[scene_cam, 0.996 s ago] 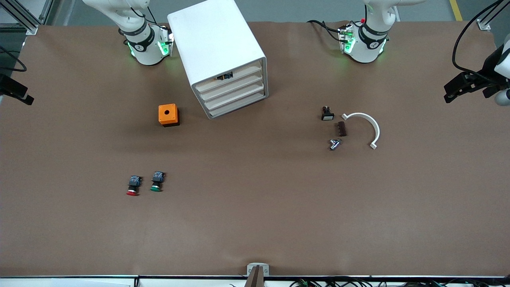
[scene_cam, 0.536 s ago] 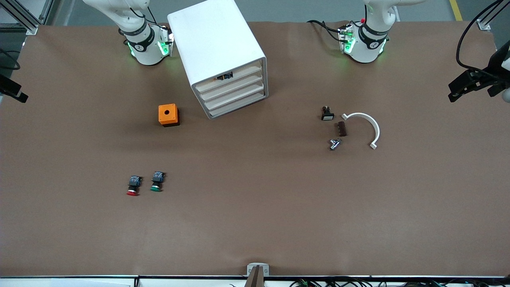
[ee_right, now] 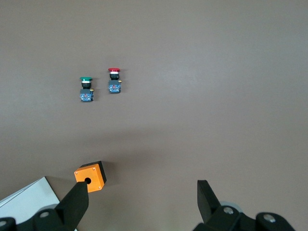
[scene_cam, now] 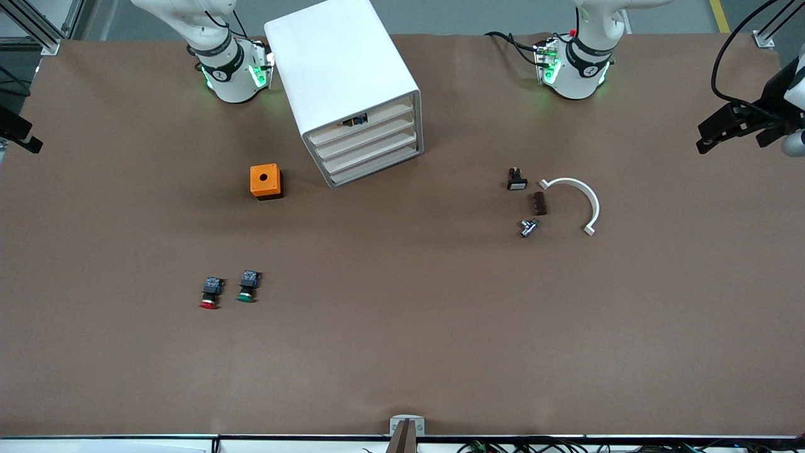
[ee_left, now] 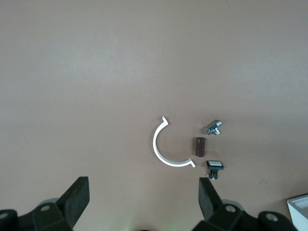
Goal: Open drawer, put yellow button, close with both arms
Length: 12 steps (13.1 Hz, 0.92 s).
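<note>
Both arms drawn back to the table's ends, the yellow button [scene_cam: 355, 119] sitting in the top drawer [scene_cam: 365, 119] of the white cabinet [scene_cam: 339, 69].

From my console I see the left gripper [ee_left: 144, 202] up over the left arm's end of the table, its fingers [ee_left: 77, 198] spread wide and holding nothing; the white curved clip [ee_left: 166, 149] lies below it. The right gripper [ee_right: 139, 202] hangs over the right arm's end, jaws equally wide and empty, above the orange box [ee_right: 90, 176]. The drawer looks pushed in level with the three under it. The red-capped button [scene_cam: 210, 294] and the green-capped button [scene_cam: 248, 287] lie side by side nearer the front camera.
</note>
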### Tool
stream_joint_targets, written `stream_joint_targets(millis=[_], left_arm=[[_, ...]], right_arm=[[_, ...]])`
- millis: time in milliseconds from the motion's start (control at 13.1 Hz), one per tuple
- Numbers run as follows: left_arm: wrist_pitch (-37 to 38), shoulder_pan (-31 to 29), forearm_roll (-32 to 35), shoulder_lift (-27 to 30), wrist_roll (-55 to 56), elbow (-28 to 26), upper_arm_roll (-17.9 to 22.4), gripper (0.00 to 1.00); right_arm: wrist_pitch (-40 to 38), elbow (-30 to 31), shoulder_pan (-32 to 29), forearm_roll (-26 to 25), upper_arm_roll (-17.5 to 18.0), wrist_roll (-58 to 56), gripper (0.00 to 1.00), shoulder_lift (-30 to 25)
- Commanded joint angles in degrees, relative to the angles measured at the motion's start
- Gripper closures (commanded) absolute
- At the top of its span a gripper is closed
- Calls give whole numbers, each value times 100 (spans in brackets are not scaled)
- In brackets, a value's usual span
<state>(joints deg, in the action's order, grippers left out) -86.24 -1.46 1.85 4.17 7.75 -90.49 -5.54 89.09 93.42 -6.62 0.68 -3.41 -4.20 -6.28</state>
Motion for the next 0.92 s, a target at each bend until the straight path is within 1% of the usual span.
stream_joint_targets(millis=[0, 77, 230, 843], left_arm=[[55, -4, -89, 163, 121, -144, -167, 0], [2, -3, -89, 268, 165, -309, -202, 0], [-60, -12, -89, 339, 166, -442, -219, 0], [-69, -153, -80, 242, 43, -258, -211, 0]], right_arm=[[-5, -8, -32, -234, 182, -73, 0, -48], [-14, -52, -32, -366, 261, -20, 0, -57], [-5, -87, -41, -411, 271, -37, 0, -31], [144, -157, -32, -446, 262, -72, 0, 75]])
